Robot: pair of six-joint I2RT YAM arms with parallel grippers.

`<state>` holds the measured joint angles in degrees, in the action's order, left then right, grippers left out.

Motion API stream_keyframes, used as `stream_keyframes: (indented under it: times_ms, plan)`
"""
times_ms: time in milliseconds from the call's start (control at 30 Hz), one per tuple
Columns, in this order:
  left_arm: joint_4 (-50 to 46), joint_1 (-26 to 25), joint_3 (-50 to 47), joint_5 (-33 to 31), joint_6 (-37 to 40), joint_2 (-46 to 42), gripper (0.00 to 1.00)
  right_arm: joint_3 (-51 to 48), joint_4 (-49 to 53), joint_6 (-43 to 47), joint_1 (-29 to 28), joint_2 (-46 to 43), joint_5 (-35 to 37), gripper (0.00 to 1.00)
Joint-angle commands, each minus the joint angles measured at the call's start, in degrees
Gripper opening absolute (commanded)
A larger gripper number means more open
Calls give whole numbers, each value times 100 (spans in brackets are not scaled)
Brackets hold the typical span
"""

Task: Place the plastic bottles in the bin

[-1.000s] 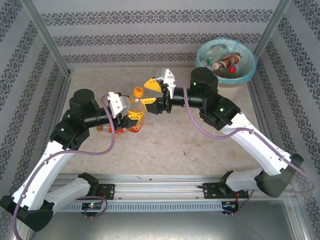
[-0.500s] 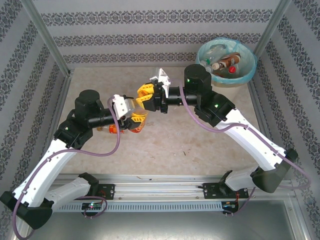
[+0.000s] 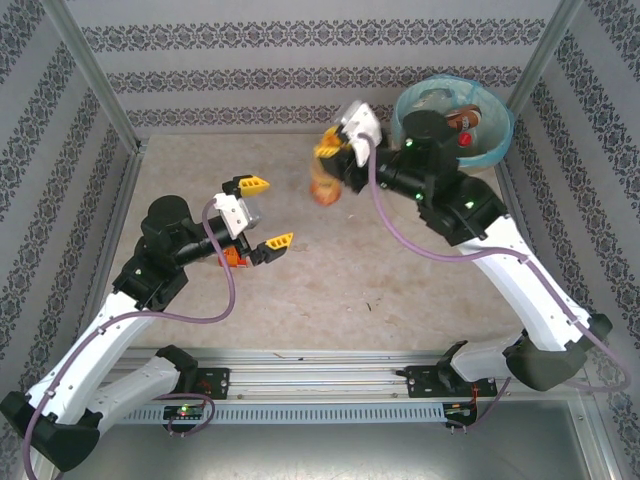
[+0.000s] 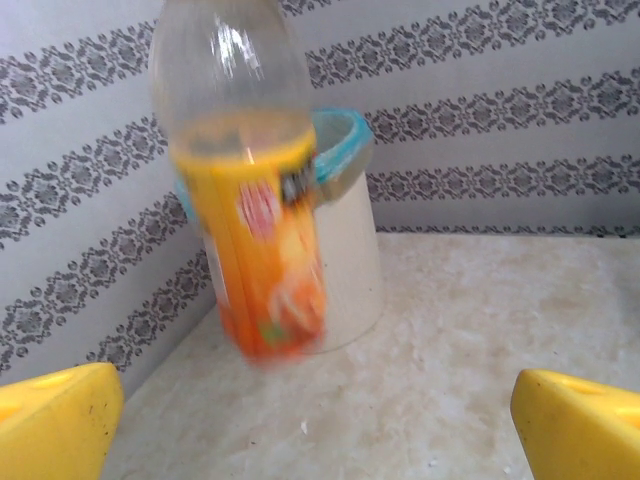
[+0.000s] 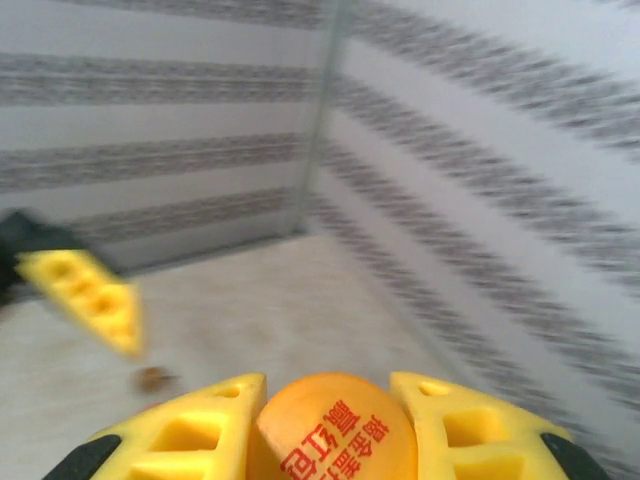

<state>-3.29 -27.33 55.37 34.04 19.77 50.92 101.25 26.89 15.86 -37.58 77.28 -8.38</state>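
Plastic bottle [image 4: 262, 260], vertical, cap [image 5: 335, 440] up, in right gripper [image 5: 328, 400]

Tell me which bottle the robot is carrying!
Find the round bin with the blue liner in the far right corner. Just left of it, the right gripper holds one bottle in the air. It has an orange label and cap, and unlike the bottles in the bin, it hangs above the table.

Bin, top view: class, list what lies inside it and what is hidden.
Inside the bin, on a blue liner, lie several bottles; one has a red cap. The right arm covers the bin's near-left part, so whatever lies there cannot be seen.
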Motion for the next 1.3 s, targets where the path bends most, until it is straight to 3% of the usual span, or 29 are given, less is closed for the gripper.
stream_keyframes:
  times_ms: [0, 133, 300, 433, 567, 767, 967, 1267]
  plan:
    - [651, -53, -53, -84, -193, 89, 100, 527, 118, 1156, 365, -26, 1856, 15]
    - [802, -53, -140, -13, -142, 190, 100, 1035, -169, 1971, 1053, 382, 2313, 15]
    - [880, -53, -257, -65, -139, 194, 100, 1337, -455, 2340, 2040, 1092, 2654, 16]
    - [915, -53, -408, -157, -119, 80, 100, 1327, -484, 1646, 2786, 1461, 2296, 16]
    - [833, -53, -493, -217, -63, 15, 100, 982, -778, 1292, 3230, 1606, 2374, 15]
    - [768, -53, -548, -212, 26, 53, 100, 289, -1291, 802, 3525, 1546, 2229, 15]
    - [821, -53, -636, -187, 27, 110, 100, -3, -1163, -221, 3971, 1732, 1895, 16]
    - [769, -53, -738, -213, 153, 103, 100, -1213, -1272, -1164, 4476, 1906, 1612, 16]
